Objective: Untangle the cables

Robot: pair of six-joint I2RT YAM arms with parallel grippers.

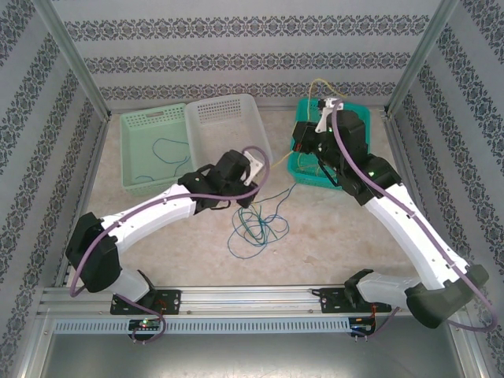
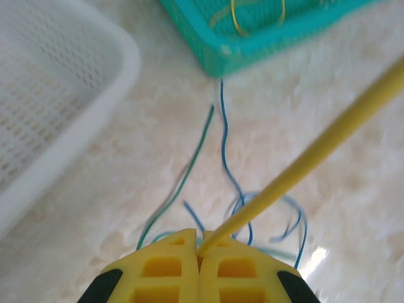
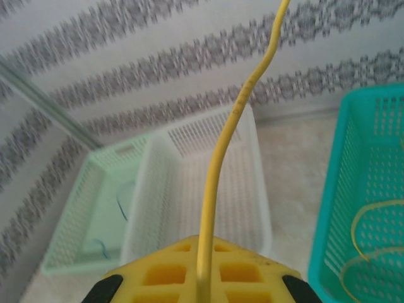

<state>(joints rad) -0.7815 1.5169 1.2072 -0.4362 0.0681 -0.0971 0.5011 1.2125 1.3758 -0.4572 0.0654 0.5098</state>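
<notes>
Midpoint at best, judging by the lay of things. Left gripper (image 2: 199,251) pinched tight on yellow cable (image 2: 303,158), well above the table (image 2: 353,208), near the white basket (image 2: 57,95). Right gripper (image 3: 203,268) likewise clamped on a yellow strand (image 3: 218,164), raised above the teal basket (image 3: 334,208). Cannot tell whether both grip one and the same wire. Done so far, seemingly: one blue cable (image 3: 120,202) lying alone in the pale green basket (image 3: 69,221). Left to do: blue and green cables (image 1: 256,224) heaped in a crossed knot of loops on the table between the arms, ends trailing toward the teal basket; yellow loops (image 3: 366,211) coiled inside that basket. Looks like the yellow is being drawn clear of the knot; blue and green then to be parted and sorted.
</notes>
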